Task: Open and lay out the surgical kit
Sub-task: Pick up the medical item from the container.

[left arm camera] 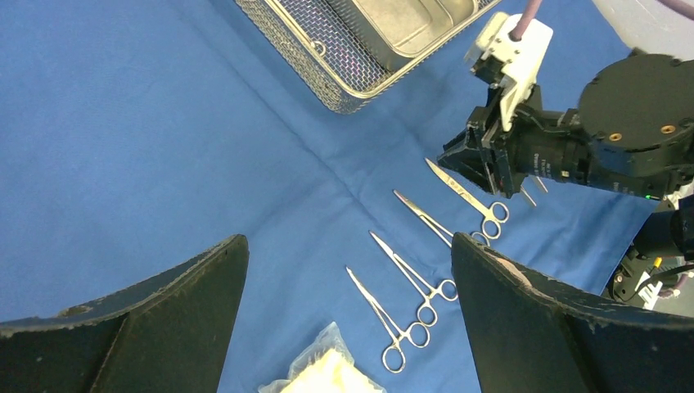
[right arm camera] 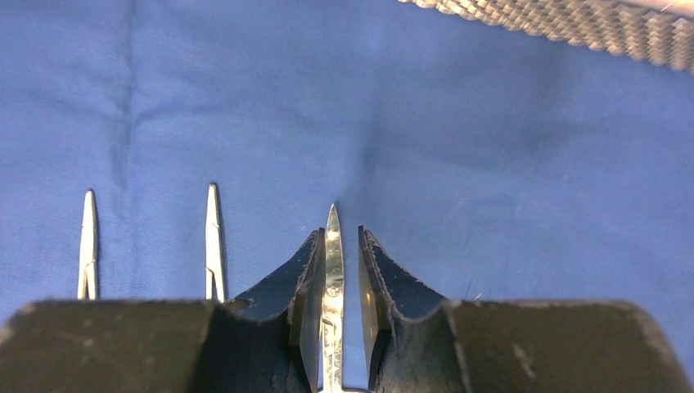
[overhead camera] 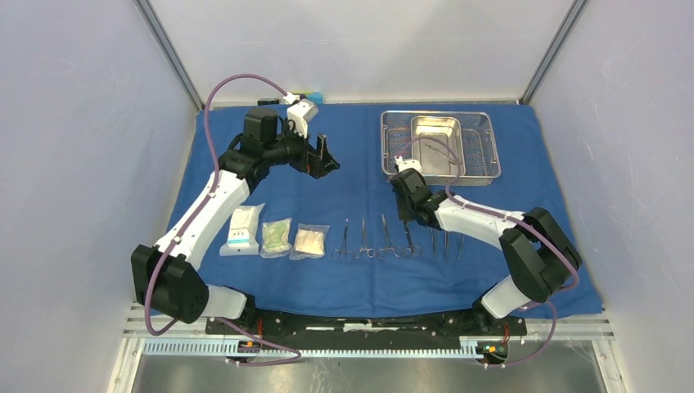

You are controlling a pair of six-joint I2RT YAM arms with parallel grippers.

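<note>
- Left pincer: jaws wide apart, empty, above smooth blue cloth wrap.
- Right pincer: jaws narrowly parted, straddling slim polished steel scissors.
- Steel mesh tray: rectangular, woven.

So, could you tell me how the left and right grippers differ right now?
The left gripper is wide open and empty; the right gripper is barely parted, straddling a slim instrument. The left gripper hangs high toward the far side; the right gripper sits low in the row of instruments. Both are over the blue cloth.
</note>
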